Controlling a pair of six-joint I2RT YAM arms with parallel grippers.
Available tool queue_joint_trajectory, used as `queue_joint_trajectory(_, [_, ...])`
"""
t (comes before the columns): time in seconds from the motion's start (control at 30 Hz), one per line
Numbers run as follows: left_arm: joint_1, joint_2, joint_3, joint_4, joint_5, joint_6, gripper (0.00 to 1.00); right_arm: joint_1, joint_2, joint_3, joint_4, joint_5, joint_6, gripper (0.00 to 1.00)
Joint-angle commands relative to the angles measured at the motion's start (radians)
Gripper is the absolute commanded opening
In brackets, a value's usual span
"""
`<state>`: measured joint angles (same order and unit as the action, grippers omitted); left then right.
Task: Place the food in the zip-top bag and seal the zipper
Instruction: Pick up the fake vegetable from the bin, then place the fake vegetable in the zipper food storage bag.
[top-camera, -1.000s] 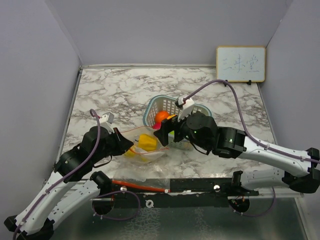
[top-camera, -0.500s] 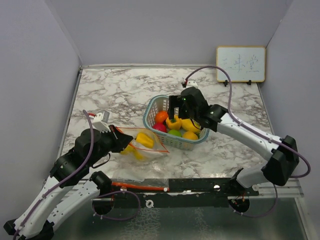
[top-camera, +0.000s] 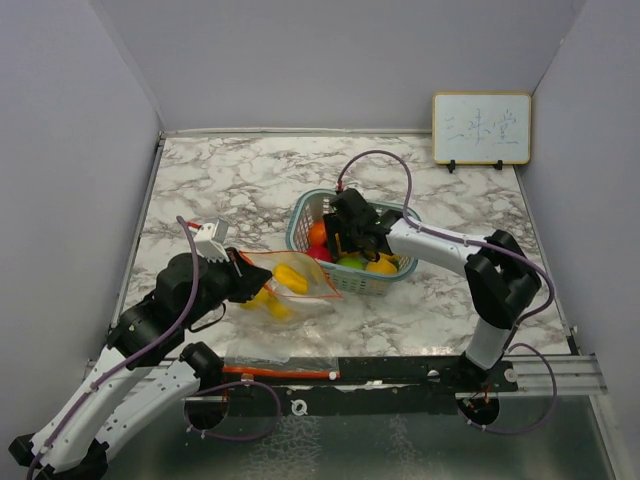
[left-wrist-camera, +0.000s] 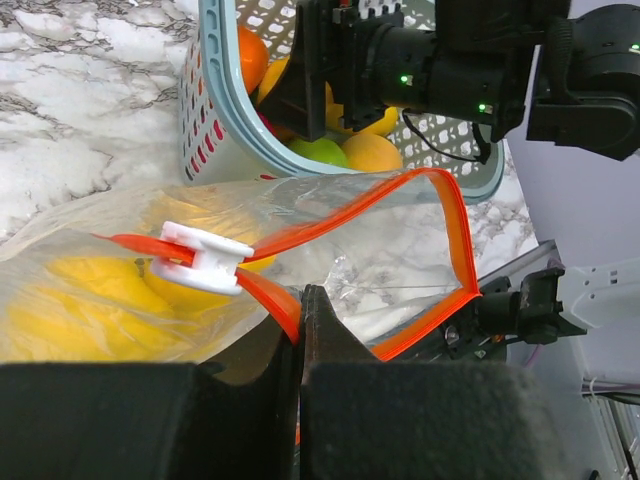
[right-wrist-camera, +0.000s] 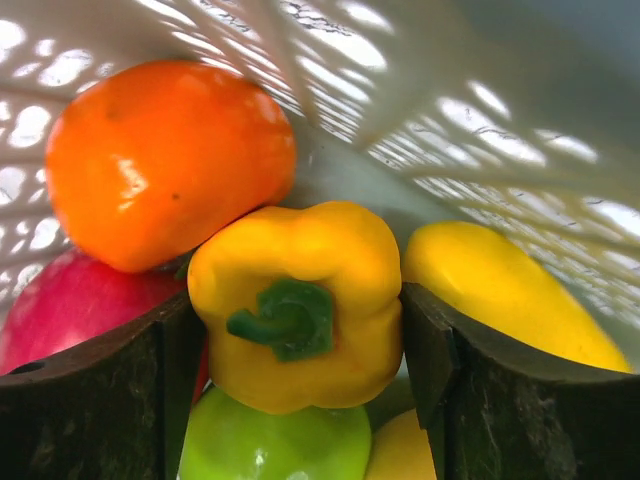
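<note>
Since the right arm has left the bag side of the table (top-camera: 220, 190) and gone down into the teal basket (top-camera: 296, 232) within the last second, I judge that a new fetch begins. The zip-top bag (top-camera: 305, 300) lies just near-left of the basket with yellow food (top-camera: 288, 279) already inside, so the task is partly done, and several pieces are still in the basket. The right tool (top-camera: 347, 243) stands wide, with one finger at each flank of the yellow bell pepper (right-wrist-camera: 330, 260). I judge that it has not closed yet. The left tool (left-wrist-camera: 300, 335) is clamped narrow on the zipper (left-wrist-camera: 445, 240) and holds the bag mouth lifted and open toward the basket.

For room, the basket wall rises close behind the pepper. The orange fruit (right-wrist-camera: 165, 160), the red ball (right-wrist-camera: 60, 310), the green one (right-wrist-camera: 270, 445) and a yellow one (right-wrist-camera: 500, 290) crowd around it, so the free way out is upward. The path from there to the bag is short, but the basket rim stands between. The mouth is a narrow loop, and its soft lip may fold under the pepper. The white slider (left-wrist-camera: 205, 258) sits on the strip just beside the left tool, so the sealing is not yet started.
</note>
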<state>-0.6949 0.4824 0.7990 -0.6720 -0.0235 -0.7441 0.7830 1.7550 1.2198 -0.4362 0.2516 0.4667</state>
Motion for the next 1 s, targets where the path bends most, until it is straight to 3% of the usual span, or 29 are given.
queue_joint_trajectory(0.0, [0.0,0.007,0.008,0.024,0.018,0.029,0.0,-0.007,0.044,0.015,0.048,0.002,-0.003,0.62])
queue_joint_trajectory(0.17, [0.0,0.009,0.017,0.015,0.016,0.03,0.0,-0.007,-0.085,-0.008,0.052,0.008,-0.019,0.45])
queue_joint_trajectory(0.4, [0.0,0.027,0.015,0.009,0.01,0.025,0.0,-0.005,-0.374,-0.039,0.093,-0.215,-0.136,0.42])
queue_joint_trajectory(0.5, [0.0,0.047,0.03,-0.001,0.015,0.02,0.0,-0.005,-0.489,-0.057,0.122,-0.372,-0.163,0.42])
queue_joint_trajectory(0.63, [0.0,0.067,0.046,-0.011,0.023,0.0,0.0,-0.003,-0.61,-0.108,0.244,-0.777,-0.171,0.42])
queue_joint_trajectory(0.73, [0.001,0.073,0.049,-0.01,0.035,-0.015,0.0,0.031,-0.642,-0.159,0.381,-0.972,-0.119,0.42])
queue_joint_trajectory(0.83, [0.0,0.074,0.053,-0.008,0.045,-0.026,0.0,0.112,-0.627,-0.186,0.443,-1.006,-0.112,0.42])
queue_joint_trajectory(0.97, [0.0,0.071,0.067,-0.008,0.061,-0.035,0.0,0.195,-0.557,-0.171,0.415,-0.943,-0.135,0.44])
